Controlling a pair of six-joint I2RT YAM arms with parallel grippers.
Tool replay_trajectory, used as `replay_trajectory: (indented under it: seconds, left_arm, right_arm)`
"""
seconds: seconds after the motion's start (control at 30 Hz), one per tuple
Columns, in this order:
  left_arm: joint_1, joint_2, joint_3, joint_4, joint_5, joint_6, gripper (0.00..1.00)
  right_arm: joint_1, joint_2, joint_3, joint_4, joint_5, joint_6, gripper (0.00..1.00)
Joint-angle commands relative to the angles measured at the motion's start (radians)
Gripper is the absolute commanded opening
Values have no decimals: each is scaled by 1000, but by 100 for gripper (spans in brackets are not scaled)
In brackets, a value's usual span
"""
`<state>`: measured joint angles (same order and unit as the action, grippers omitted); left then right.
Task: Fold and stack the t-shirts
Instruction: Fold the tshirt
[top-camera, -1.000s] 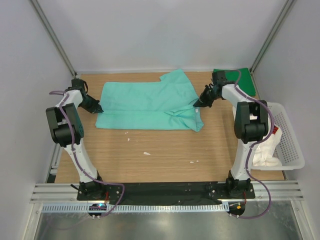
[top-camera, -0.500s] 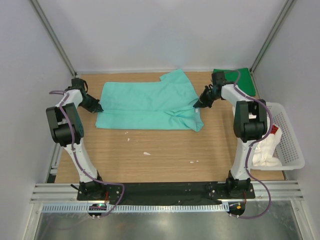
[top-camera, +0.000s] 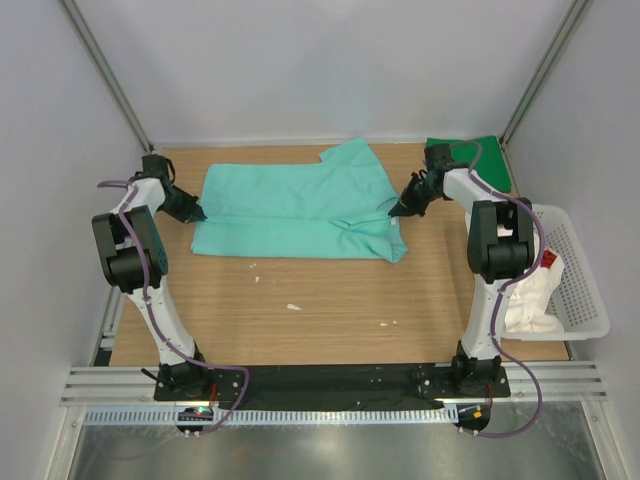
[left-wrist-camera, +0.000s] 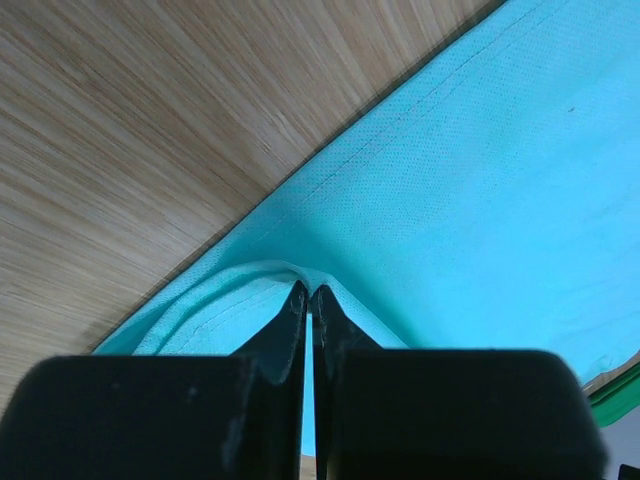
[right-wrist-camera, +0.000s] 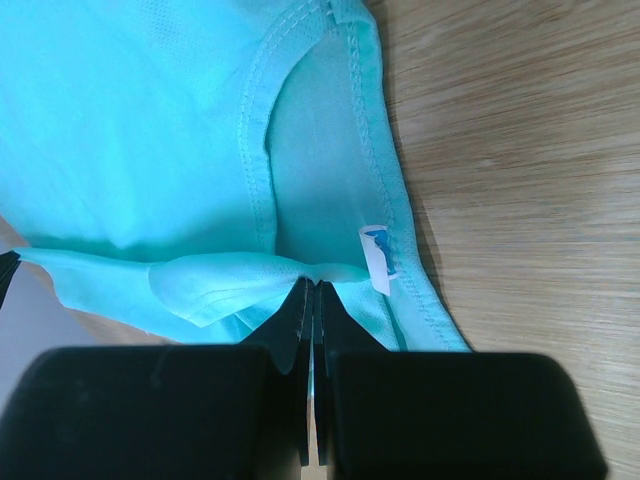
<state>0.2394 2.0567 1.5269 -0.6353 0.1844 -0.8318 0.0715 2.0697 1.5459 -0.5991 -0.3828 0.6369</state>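
Mint-teal t-shirt (top-camera: 300, 215) is spread flat on the far half of the worktop (top-camera: 330, 310), with the long side running left to right. The collar end is at the right, and one sleeve is turned out toward the far edge.

Left arm (top-camera: 130, 250) is reached out to the shirt's left edge. Left jaws are closed on that edge. In the left wrist view a small ridge of teal hem (left-wrist-camera: 260, 280) is pinched up between the tips, with bare wood (left-wrist-camera: 150, 130) just beside it.

Right arm (top-camera: 495, 240) is reached in to the collar end. Right jaws are closed there too. In the right wrist view a fold of teal fabric (right-wrist-camera: 220, 280) is clamped between the tips, just beside the white neck label (right-wrist-camera: 377, 258). The collar seam is seen curving above it.

Dark green t-shirt (top-camera: 485, 160) is folded in the far right corner of the worktop, partly hidden behind the right arm and well apart from the teal one.

White t-shirt (top-camera: 530, 300) is crumpled inside the white basket (top-camera: 585, 290), which is set off the right edge of the worktop.

A few small white scraps (top-camera: 293, 306) are scattered on the bare wood nearer the arm bases.
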Motion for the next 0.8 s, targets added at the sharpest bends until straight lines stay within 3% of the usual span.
replay_trajectory:
  seconds: [0.0,0.23,0.4,0.63,0.77]
  left_arm:
    - [1,3,50,42,1,-7,0]
    - [-2,48,78,45,19,-26,4]
    - [-3,71,84,46,-17,-21,28]
    - [0,-39,130,11,-86,83,53]
    - [-11,-140,60,19,-19,118,56]
  right_arm:
    - [-7,0,45,1,24,-19,1]
    - [-7,24,54,12,21,-16,1]
    - [-7,69,115,25,33,-19,1]
    - [-6,92,330,-137,116,-132,35]
    - [-4,-48,176,-127,124,-194,43]
